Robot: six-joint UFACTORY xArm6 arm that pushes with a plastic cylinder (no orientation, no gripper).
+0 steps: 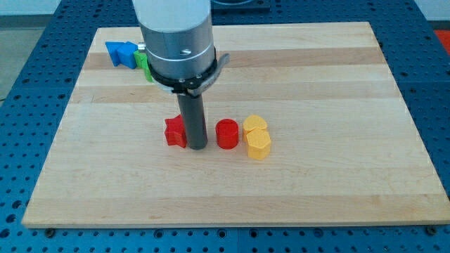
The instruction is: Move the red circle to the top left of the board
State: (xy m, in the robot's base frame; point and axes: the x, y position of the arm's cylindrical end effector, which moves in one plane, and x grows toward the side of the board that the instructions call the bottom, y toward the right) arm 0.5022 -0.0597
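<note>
The red circle (227, 133) lies on the wooden board (316, 190) near its middle. My tip (197, 146) stands just to the view's left of it, with a small gap between them. A second red block (175, 131), of a star-like shape, sits right against the tip's left side, partly hidden by the rod. Two yellow blocks (256, 137) lie touching each other just to the right of the red circle.
Two blue blocks (120, 53) and two green blocks (144, 63) lie near the board's top left, a green one partly hidden behind the arm's grey and white body (179, 39). A blue perforated table (28, 77) surrounds the board.
</note>
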